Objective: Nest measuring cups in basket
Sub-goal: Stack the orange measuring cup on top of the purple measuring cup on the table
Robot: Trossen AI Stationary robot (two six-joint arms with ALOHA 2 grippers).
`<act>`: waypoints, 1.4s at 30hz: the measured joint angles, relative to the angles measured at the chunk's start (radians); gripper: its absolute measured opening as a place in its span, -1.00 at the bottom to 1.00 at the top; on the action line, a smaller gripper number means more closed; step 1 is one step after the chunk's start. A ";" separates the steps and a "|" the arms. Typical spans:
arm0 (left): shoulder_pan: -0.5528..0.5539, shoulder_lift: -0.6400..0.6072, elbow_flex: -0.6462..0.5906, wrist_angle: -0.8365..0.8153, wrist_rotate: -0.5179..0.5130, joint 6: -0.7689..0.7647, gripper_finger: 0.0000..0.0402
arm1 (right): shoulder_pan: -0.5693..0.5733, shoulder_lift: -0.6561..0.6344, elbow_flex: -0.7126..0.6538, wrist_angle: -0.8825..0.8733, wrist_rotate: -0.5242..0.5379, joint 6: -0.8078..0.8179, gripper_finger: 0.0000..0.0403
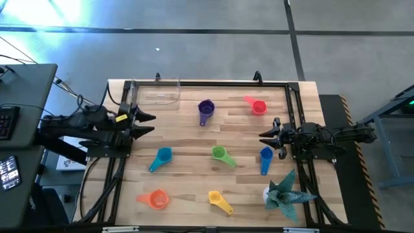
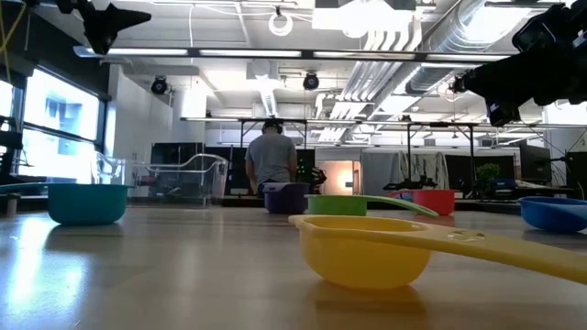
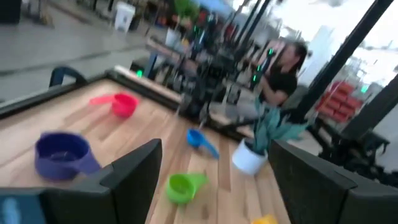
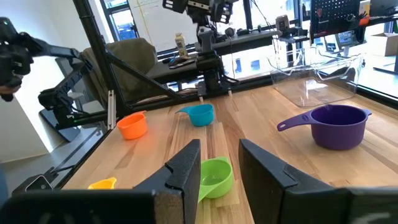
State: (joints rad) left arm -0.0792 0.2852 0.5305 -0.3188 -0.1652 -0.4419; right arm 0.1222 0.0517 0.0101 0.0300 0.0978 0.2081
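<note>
Several measuring cups lie apart on the wooden table, each resting on its base: purple (image 1: 206,108), red (image 1: 257,105), light blue (image 1: 162,157), green (image 1: 220,154), dark blue (image 1: 266,155), orange (image 1: 156,199) and yellow (image 1: 217,199). The clear basket (image 1: 158,92) stands at the far left corner. My left gripper (image 1: 150,124) hovers open at the table's left edge, high above the surface, its fingers pointing level toward the right. My right gripper (image 1: 264,138) is open with a narrow gap at the right edge, pointing level toward the left, just beyond the dark blue cup.
A teal spiky plant figure in a white pot (image 1: 284,193) stands at the near right corner. A black metal frame (image 1: 226,83) runs around the table top. A person (image 2: 271,158) stands in the room beyond the far edge.
</note>
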 joint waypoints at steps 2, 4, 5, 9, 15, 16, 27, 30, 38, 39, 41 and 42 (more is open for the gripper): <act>0.000 0.032 0.056 -0.056 0.015 -0.001 0.42 | 0.000 0.000 0.000 0.000 0.000 0.000 -0.50; 0.000 0.064 0.115 -0.108 0.036 -0.001 0.42 | 0.000 0.000 0.000 0.000 0.000 0.000 -0.50; 0.000 0.081 0.145 -0.126 0.045 0.000 0.42 | 0.000 0.000 0.000 0.000 0.000 0.000 -0.50; 0.000 0.146 0.256 -0.202 0.084 0.017 0.42 | 0.000 0.000 0.000 0.000 0.000 0.000 -0.50; 0.000 0.242 0.403 -0.304 0.175 0.024 0.42 | 0.000 0.000 0.000 0.000 0.000 0.000 -0.50; 0.000 0.256 0.425 -0.327 0.190 0.023 0.42 | 0.000 0.000 0.000 0.000 0.000 0.000 -0.50; -0.071 0.405 0.572 -0.555 0.287 -0.023 0.42 | 0.000 0.000 0.000 0.000 0.000 0.000 -0.50; -0.123 0.442 0.573 -0.587 0.289 -0.042 0.42 | 0.000 0.000 0.000 0.000 0.000 0.000 -0.50; -0.291 0.575 0.573 -0.730 0.184 -0.046 0.42 | 0.000 0.000 0.000 0.000 0.000 0.000 -0.50; -0.310 0.592 0.573 -0.744 0.163 -0.046 0.42 | 0.000 0.000 0.000 0.000 0.000 0.000 -0.50; -0.346 0.624 0.573 -0.760 0.131 -0.046 0.42 | 0.000 0.000 0.000 0.000 0.000 0.000 -0.50; -0.363 0.637 0.573 -0.763 0.121 -0.046 0.42 | 0.000 0.000 0.000 0.000 0.000 0.000 -0.50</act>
State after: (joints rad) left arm -0.4418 0.9222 1.1030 -1.0819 -0.0445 -0.4877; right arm 0.1219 0.0517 0.0098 0.0303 0.0979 0.2081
